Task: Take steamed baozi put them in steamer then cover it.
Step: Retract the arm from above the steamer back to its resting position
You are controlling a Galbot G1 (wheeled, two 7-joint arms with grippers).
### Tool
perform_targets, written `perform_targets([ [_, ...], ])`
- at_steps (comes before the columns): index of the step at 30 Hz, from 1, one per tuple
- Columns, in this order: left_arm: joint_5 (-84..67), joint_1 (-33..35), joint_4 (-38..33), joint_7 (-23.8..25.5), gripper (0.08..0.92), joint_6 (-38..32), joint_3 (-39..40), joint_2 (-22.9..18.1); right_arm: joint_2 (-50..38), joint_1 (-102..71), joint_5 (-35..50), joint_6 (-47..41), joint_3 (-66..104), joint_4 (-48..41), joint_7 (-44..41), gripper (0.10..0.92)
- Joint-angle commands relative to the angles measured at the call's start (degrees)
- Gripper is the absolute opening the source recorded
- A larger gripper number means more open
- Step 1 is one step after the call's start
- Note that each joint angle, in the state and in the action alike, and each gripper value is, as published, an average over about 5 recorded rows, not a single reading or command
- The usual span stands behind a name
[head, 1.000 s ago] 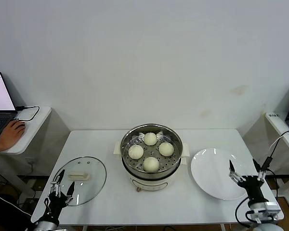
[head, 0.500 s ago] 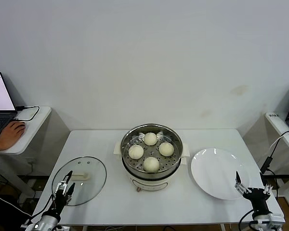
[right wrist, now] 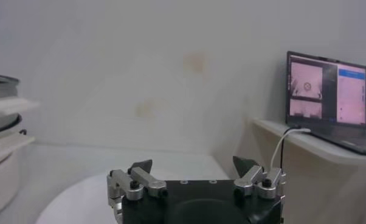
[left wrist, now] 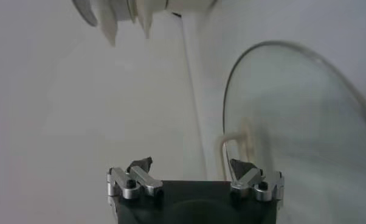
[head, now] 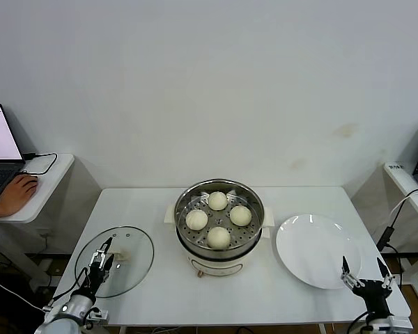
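Four buns [head: 218, 218] sit in the steamer [head: 219, 226] mid-frame, while the glass lid [head: 122, 255] lies lower left, directly under the wide-open left gripper [head: 102, 260]; the right gripper [head: 364, 269] gapes lower right.

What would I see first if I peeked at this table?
Probably the shiny steamer in the middle of the white table, with four steamed baozi sitting inside it and no top on. Its glass cover lies flat on the table to the robot's left, with the open left end effector above it. On the other side is a bare white plate, and the open right end effector waits by the table's near right corner.
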Motion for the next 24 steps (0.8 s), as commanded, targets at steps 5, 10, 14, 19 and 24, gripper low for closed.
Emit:
perform_targets([
  [5,-0.7,-8.5,8.4,-1.1,0.823,-0.4,1.7,-0.1,0.5,-0.5,-0.6,-0.2,0.2,0.0,-0.1,0.823],
  [10,-2.0,-8.7,8.9,-1.0,0.823,-0.7,2.0,-0.1,0.6,-0.6,-0.9,-0.1,0.0,-0.2,-0.1,0.823],
  [14,-3.3,-8.9,10.3,-1.3,0.817,-1.3,2.3,-0.3,0.6,-0.6,-1.1,-0.2,-0.3,-0.2,-0.2,0.823],
  [19,-4.7,-8.7,11.2,-2.3,0.706,-1.9,2.4,-0.5,0.7,-0.7,-1.4,-0.1,-0.5,-0.3,-0.2,0.823],
  [24,-6.3,-9.0,12.6,-3.5,0.567,-3.1,2.7,-0.7,0.8,-0.8,-1.6,0.0,-0.7,-0.4,-0.2,0.823],
])
